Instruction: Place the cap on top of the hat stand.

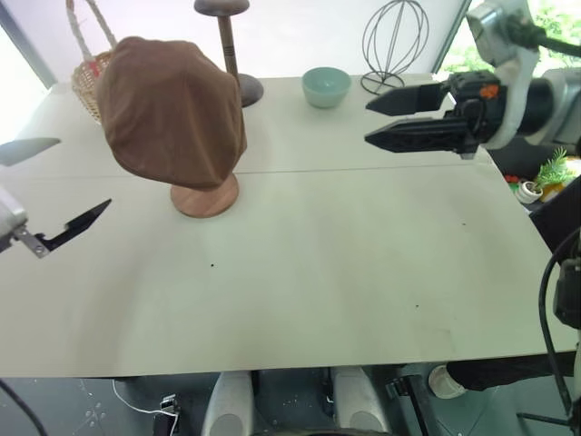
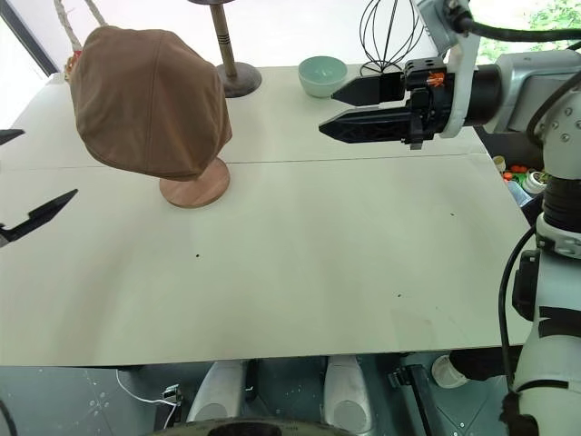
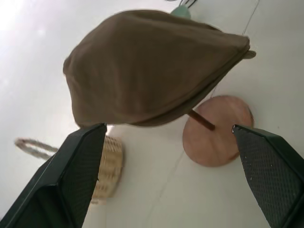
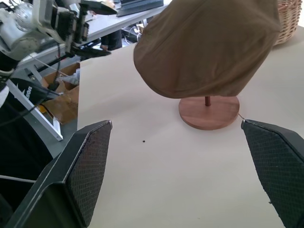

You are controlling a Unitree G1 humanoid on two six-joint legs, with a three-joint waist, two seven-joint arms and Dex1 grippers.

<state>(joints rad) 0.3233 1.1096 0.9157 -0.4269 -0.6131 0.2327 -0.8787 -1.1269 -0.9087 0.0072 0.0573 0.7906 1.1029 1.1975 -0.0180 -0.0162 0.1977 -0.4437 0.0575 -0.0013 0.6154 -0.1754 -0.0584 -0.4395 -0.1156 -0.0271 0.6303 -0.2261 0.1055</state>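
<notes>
The brown cap (image 1: 171, 111) sits draped over the top of the hat stand, hiding the top disc. Below it I see the thin rod (image 3: 202, 119) and the round reddish wooden base (image 1: 204, 195) on the table. My left gripper (image 1: 83, 173) hovers at the table's left side, clear of the cap, open and empty. My right gripper (image 1: 367, 123) is raised to the right of the cap, pointing left toward it, open and empty. In the right wrist view the cap (image 4: 209, 47) hangs over the base (image 4: 209, 111).
A wicker basket (image 1: 86, 77) stands behind the cap at the back left. Along the back edge are a dark upright turned-wood stand (image 1: 227, 45), a teal bowl (image 1: 326, 86) and a black wire globe stand (image 1: 395, 36). The white table (image 1: 300, 272) stretches in front.
</notes>
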